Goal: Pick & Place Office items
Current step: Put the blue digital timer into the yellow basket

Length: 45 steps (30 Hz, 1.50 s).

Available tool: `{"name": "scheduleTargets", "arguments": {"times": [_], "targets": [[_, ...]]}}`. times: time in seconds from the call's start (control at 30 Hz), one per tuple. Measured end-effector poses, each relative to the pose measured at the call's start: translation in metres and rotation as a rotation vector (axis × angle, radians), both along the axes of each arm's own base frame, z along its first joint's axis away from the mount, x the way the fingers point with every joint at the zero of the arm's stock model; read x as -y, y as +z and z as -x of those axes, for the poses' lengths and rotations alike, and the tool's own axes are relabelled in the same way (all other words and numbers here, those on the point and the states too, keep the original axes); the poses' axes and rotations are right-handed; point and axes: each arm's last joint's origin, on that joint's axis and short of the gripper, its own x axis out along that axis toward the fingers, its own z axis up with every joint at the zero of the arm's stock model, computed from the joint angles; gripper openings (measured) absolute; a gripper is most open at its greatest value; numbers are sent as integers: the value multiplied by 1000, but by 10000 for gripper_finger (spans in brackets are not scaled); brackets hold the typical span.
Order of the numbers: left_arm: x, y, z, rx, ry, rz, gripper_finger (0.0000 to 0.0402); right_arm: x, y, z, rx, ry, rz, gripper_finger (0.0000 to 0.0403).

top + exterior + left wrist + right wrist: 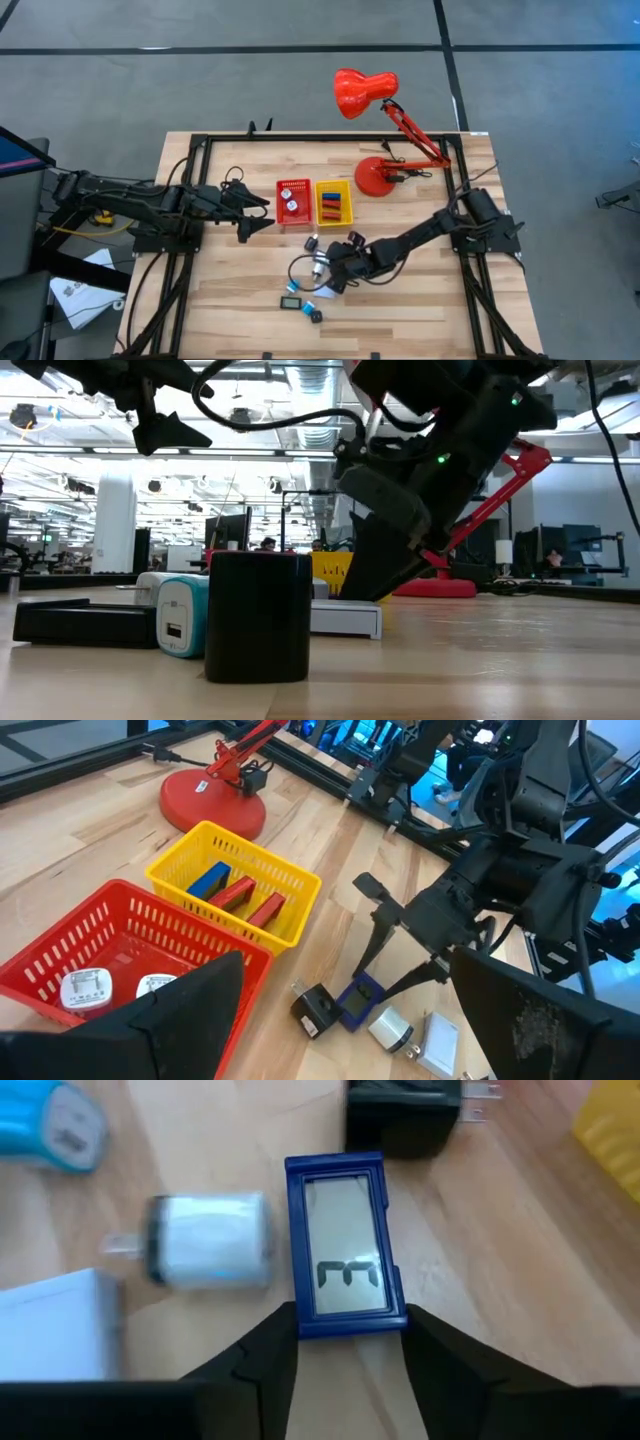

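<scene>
Several small office items lie on the wooden table. A blue device with a grey display (pixel 345 1245) is just off the table, and my right gripper (pixel 350 1345) is shut on it. Beside it are a white plug (pixel 210 1240), a black adapter (pixel 405 1115) and a light blue charger (pixel 60 1125). The red bin (pixel 293 200) holds white pieces. The yellow bin (pixel 334 201) holds red and blue pieces. My left gripper (pixel 255 212) hangs open above the table, left of the red bin. My right gripper pinches the blue device between its two fingers by its two long sides (pixel 298 1315), at the end nearest the wrist. The fingers slant down from the table's right side. The device is held just off the table, display up.
A red desk lamp (pixel 385 130) stands at the far right, with its base (pixel 380 176) beside the yellow bin. Near the front edge lie a black display device (pixel 292 302), the light blue charger (pixel 180 615) and a black cube (pixel 258 615). A white flat piece (pixel 345 618) lies under my right arm.
</scene>
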Motion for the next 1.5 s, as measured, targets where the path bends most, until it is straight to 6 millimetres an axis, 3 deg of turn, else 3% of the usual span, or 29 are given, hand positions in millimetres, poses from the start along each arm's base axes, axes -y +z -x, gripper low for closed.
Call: {"name": "scheduleTargets", "arguments": {"times": [0.23, 0.5, 0.67, 0.83, 0.93, 1.1, 1.5], "targets": [[0, 1, 0, 37, 68, 179, 350, -2, 37, 15, 1, 71, 93, 137], [9, 9, -20, 187, -5, 592, 350, 12, 114, 37, 162, 59, 217, 137], [17, 8, -47, 300, -72, 625, 345, 29, 155, 38, 258, 43, 271, 139], [20, -8, -65, 272, -68, 631, 316, 34, 178, 34, 291, 80, 320, 140], [21, -12, -71, 288, -72, 633, 298, 31, 184, 28, 297, 105, 337, 140], [22, -6, -77, 395, -104, 645, 283, 24, 176, 19, 261, 133, 336, 140], [22, -17, -77, 295, -70, 632, 261, 2, 163, -7, 235, 193, 327, 141]]}}
